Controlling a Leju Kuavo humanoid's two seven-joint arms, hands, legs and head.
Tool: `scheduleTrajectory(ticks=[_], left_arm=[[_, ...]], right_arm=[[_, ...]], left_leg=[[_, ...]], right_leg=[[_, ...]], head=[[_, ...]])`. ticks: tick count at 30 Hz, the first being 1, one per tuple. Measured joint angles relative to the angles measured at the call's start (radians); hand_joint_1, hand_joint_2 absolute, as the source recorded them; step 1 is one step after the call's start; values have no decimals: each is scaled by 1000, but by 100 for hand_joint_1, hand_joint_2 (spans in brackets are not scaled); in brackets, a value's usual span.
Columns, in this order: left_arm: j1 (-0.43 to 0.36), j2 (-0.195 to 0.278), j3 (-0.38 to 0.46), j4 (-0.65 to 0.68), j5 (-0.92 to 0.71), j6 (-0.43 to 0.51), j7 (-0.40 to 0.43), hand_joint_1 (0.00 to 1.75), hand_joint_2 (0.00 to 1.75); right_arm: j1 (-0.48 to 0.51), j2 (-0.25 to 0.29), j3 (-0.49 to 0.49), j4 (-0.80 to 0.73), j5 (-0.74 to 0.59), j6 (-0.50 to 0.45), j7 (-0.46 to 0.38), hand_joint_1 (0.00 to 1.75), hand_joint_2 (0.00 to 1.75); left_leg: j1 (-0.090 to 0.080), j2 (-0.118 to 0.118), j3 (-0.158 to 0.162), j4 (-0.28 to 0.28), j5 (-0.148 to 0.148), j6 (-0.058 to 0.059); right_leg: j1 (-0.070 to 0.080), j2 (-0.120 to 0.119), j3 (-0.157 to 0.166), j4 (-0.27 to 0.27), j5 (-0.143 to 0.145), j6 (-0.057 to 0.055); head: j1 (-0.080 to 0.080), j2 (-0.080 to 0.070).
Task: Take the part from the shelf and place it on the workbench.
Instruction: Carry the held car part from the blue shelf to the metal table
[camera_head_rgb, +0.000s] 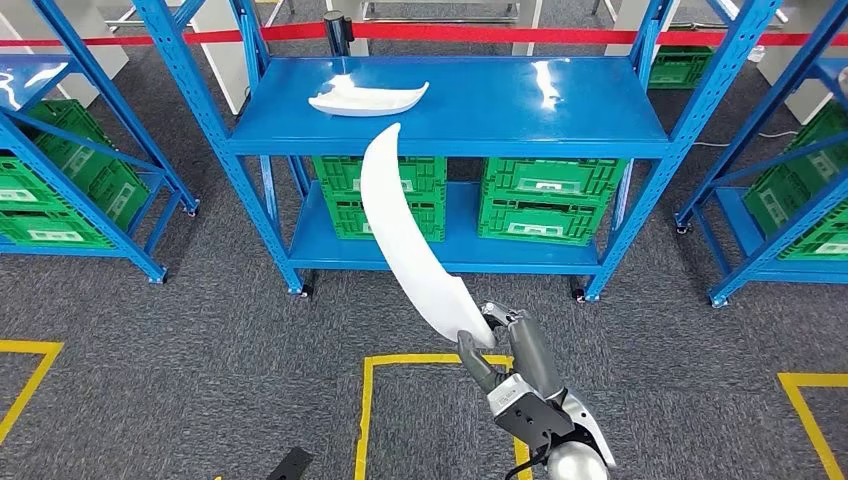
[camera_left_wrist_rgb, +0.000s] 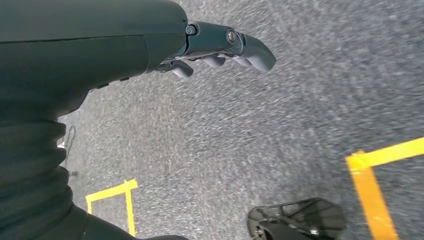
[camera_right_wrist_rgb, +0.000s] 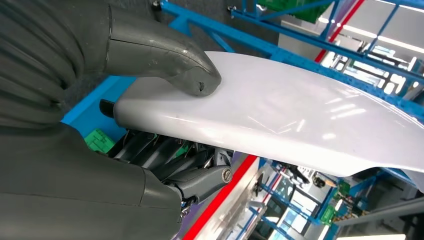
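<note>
Item: white part (camera_head_rgb: 405, 235), long, curved, tapering to a point, glossy. Location: held in the air by the right hand (camera_head_rgb: 495, 345) at its broad end, the tip reaching up in front of the blue shelf (camera_head_rgb: 560, 120). In the right wrist view the thumb (camera_right_wrist_rgb: 187, 70) is pressed on the upper face of the part (camera_right_wrist_rgb: 280, 115) and the darker fingers (camera_right_wrist_rgb: 165, 155) are curled beneath.

Handling (judged): stiff, thin-walled and probably light; the smooth finish is likely slippery, and the long overhang may lever against a grip taken at one end. A hold nearer the middle would be steadier.

Second item: a similar white piece (camera_head_rgb: 368, 99) is lying on the top shelf board.

Left hand (camera_left_wrist_rgb: 220, 47): nothing held, fingers loosely curled, hanging over the grey carpet (camera_left_wrist_rgb: 280, 125) (yellow floor tape (camera_left_wrist_rgb: 372, 172) nearby).

Workbench: not located.
</note>
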Motion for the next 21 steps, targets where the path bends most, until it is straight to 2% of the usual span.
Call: scheduleTrajectory(ticks=[1,2,3,4,5,6,7,8,9,11,12,13,14,15,16,18,19,20,21], left_arm=[[-2,0,0,-1,0,0,-1,0,175],[-4,0,0,-2,0,0,-2,0,175],[-6,0,0,-2,0,1,-4,0,175],[-8,0,0,-3,0,1,-5,0,175],[-9,0,1,-4,0,1,-6,0,175],[-9,0,1,-3,0,1,-6,0,175],[-10,0,2,-3,0,1,-6,0,175],[-10,0,4,-4,0,1,-5,0,175],[-12,0,5,-4,0,1,-5,0,175],[-16,0,7,-4,0,1,-5,0,175],[-17,0,8,-4,0,1,-5,0,175],[-18,0,9,-4,1,1,-5,0,175],[-19,1,10,-4,2,1,-3,0,175],[-19,1,12,-4,3,1,-2,0,175],[-20,1,14,-4,5,1,0,0,175],[-21,0,17,-4,7,1,4,0,175],[-21,-1,19,-4,8,2,6,0,175],[-20,-2,21,-4,10,2,8,0,175],[-18,-2,23,-4,12,2,9,0,175]], right_arm=[[-1,1,0,0,1,2,0,175,175],[-2,2,0,0,2,3,0,175,175],[-4,3,-1,0,3,4,0,175,175],[-7,4,-1,-1,4,5,-1,175,175],[-9,4,-2,-1,5,5,-1,175,175],[-9,4,-2,-1,5,5,-1,175,175],[-9,4,-2,-1,5,6,-1,175,175],[-9,4,-2,0,5,6,-1,175,175],[-10,4,-2,0,6,6,-1,175,175],[-13,4,-2,0,6,6,-1,175,175],[-16,4,-2,0,7,7,0,175,175],[-18,4,-2,0,7,8,1,175,175],[-21,4,-2,0,6,11,4,175,175],[-26,4,-2,0,5,14,6,175,175],[-32,5,-2,0,3,18,10,175,175],[-48,8,-2,0,-1,23,16,175,175],[-57,10,-2,1,-2,24,18,175,175],[-65,12,-2,2,-2,26,20,175,175],[-70,13,-2,4,-2,26,22,175,175]], left_leg=[[2,-1,53,-64,5,-1],[1,-3,107,-137,-6,3],[-1,-4,144,-196,-24,9],[-4,-5,164,-234,-41,18],[-8,-6,165,-246,-41,30],[-8,-3,155,-244,-32,42],[-8,0,146,-244,-21,54],[-7,2,134,-245,-9,65],[-6,5,120,-246,6,73],[-9,6,88,-245,34,81],[-10,6,70,-243,49,81],[-12,6,50,-241,63,81],[-14,7,31,-239,77,81],[-16,7,13,-236,89,79],[-17,8,-1,-234,100,78],[-21,8,-21,-230,121,71],[-20,8,-26,-231,132,66],[-18,9,-28,-235,143,59],[-17,10,-28,-240,155,52]], right_leg=[[-1,0,-17,7,9,6],[-1,0,-29,15,17,12],[0,0,-37,19,26,18],[1,0,-41,20,36,24],[1,0,-43,18,47,30],[-1,0,-44,15,54,37],[-3,1,-50,19,47,43],[-5,2,-60,39,17,49],[-6,3,-74,79,-32,54],[-6,5,-104,203,-139,59],[-5,6,-111,262,-164,59],[-5,7,-106,298,-163,58],[-4,7,-85,304,-142,54],[-1,7,-47,276,-113,49],[3,7,8,216,-95,40],[13,7,117,70,-110,23],[17,7,148,18,-125,16],[20,7,158,-10,-133,12],[20,6,153,-18,-125,9]], head=[[0,0],[-1,0],[-1,0],[-1,0],[-1,0],[-1,0],[-1,0],[-1,0],[0,0],[1,0],[2,0],[2,0],[2,0],[2,0],[2,0],[1,0],[2,0],[2,0],[3,0]])
